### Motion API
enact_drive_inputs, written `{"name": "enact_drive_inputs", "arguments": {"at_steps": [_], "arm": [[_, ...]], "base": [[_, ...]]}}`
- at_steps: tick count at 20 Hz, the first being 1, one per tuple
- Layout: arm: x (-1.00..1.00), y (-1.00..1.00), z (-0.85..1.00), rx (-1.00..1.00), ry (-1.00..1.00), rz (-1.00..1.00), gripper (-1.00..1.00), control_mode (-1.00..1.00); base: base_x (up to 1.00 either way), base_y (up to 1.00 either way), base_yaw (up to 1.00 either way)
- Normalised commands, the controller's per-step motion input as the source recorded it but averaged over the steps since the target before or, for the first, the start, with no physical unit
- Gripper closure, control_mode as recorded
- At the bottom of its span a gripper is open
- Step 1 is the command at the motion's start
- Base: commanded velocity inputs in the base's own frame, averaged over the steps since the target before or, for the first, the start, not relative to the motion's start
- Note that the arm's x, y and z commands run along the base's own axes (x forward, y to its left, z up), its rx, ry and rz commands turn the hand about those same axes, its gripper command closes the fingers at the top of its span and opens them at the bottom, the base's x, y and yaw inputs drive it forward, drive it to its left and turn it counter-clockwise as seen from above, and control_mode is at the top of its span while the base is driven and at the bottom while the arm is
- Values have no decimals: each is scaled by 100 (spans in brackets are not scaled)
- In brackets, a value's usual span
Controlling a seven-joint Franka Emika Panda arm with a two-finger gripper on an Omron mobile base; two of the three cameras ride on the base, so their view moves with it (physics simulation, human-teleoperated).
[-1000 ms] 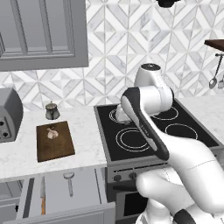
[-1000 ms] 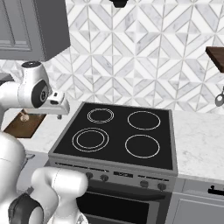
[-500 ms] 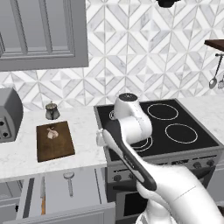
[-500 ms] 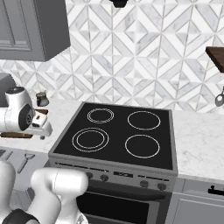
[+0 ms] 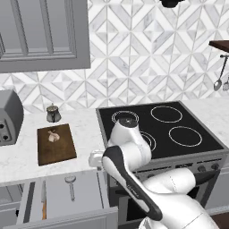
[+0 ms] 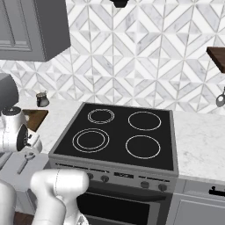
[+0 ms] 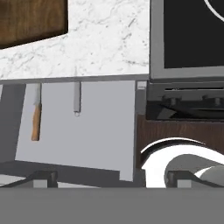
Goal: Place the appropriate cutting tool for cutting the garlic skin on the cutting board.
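step: reach for knife [image 7: 36, 117] | knife lies in open drawer [image 7: 87, 131], left of utensil [image 7: 77, 99] | board [image 5: 55, 144] with garlic [image 5: 53, 136] on desk | claw [image 7: 111, 177] empty, fingers spread | we should descend over the wooden handle, pinching across it

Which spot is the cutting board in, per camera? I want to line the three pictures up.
Left base view: the cutting board lies on the counter at centre left, with the garlic on it.
Right base view: its brown corner shows at the left edge, behind the arm.
Hand view: it fills the top left corner.
Shared landmark: the black cooktop, beside the board's counter in all three.
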Motion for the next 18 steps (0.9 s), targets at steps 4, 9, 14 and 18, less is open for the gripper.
{"name": "enact_drive_inputs", "arguments": {"at_steps": [4, 9, 14, 18], "arm": [[3, 78, -42, 4, 21, 0, -100, -100], [1, 85, -40, -3, 19, 0, -100, -100], [2, 67, -55, -8, 7, 0, -100, -100], [0, 42, -54, -6, 0, 0, -100, -100]], "base": [[0, 0, 0], [0, 0, 0], [0, 0, 0], [0, 0, 0]]}}
